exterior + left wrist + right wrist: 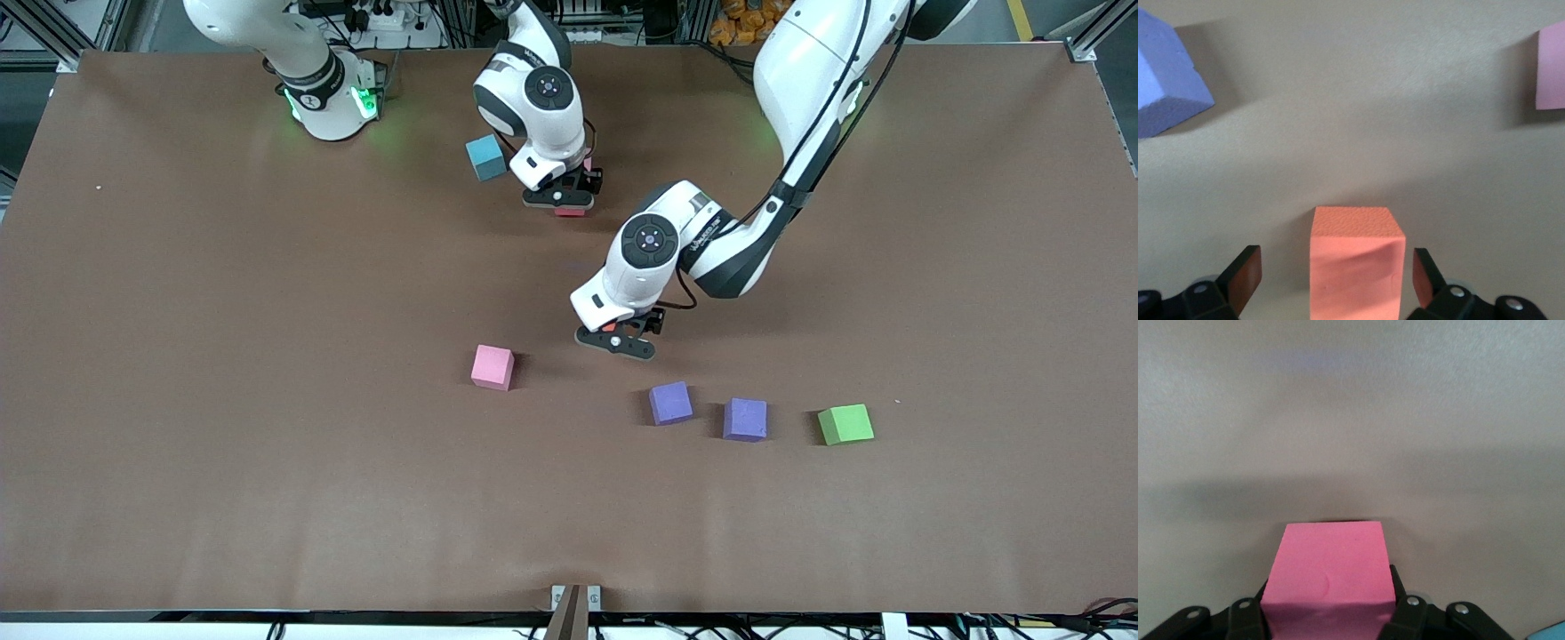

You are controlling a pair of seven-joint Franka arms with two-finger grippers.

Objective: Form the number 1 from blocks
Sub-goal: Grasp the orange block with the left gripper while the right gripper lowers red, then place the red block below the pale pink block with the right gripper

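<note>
Left wrist view: our left gripper (1331,283) stands wide, straddling the orange block (1355,260) on the table, untouched. Our right gripper (1328,613) clamps a pink block (1328,570) near the teal block (485,157). We should centre the orange block before closing evenly.

Orange block (1357,263) sits off-centre in the gap between the left tool's (1338,280) open fingers.

Matte, grainy foam orange block (1357,263); smooth matte brown table (222,400).
</note>
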